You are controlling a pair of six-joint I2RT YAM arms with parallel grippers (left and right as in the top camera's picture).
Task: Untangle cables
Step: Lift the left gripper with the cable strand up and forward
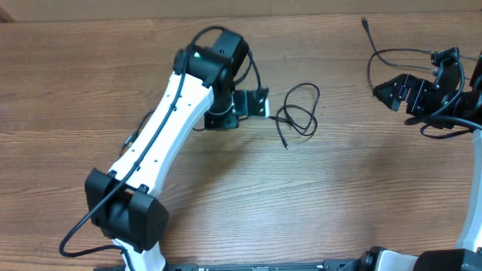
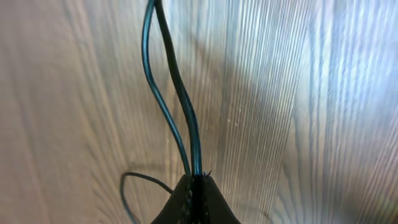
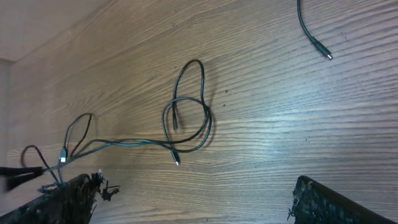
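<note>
A thin black cable [image 1: 300, 113] lies in loose overlapping loops on the wooden table, right of centre, with a plug end [image 1: 286, 144] pointing toward the front. My left gripper [image 1: 263, 103] sits at the loops' left side. In the left wrist view it [image 2: 196, 182] is shut on two strands of this cable [image 2: 180, 106]. The right wrist view shows the same loops [image 3: 186, 118] and a plug [image 3: 176, 160]. A second thin cable [image 1: 370, 36] lies at the far right, its plug end in the right wrist view [image 3: 318, 47]. My right gripper [image 1: 413, 79] is open and empty [image 3: 196, 186] beside it.
The left arm's white link [image 1: 166, 128] stretches diagonally from its base [image 1: 128, 218] at the front left. Thick black arm cables [image 1: 452, 124] hang at the right edge. The wooden table's far edge [image 1: 301, 9] runs along the top.
</note>
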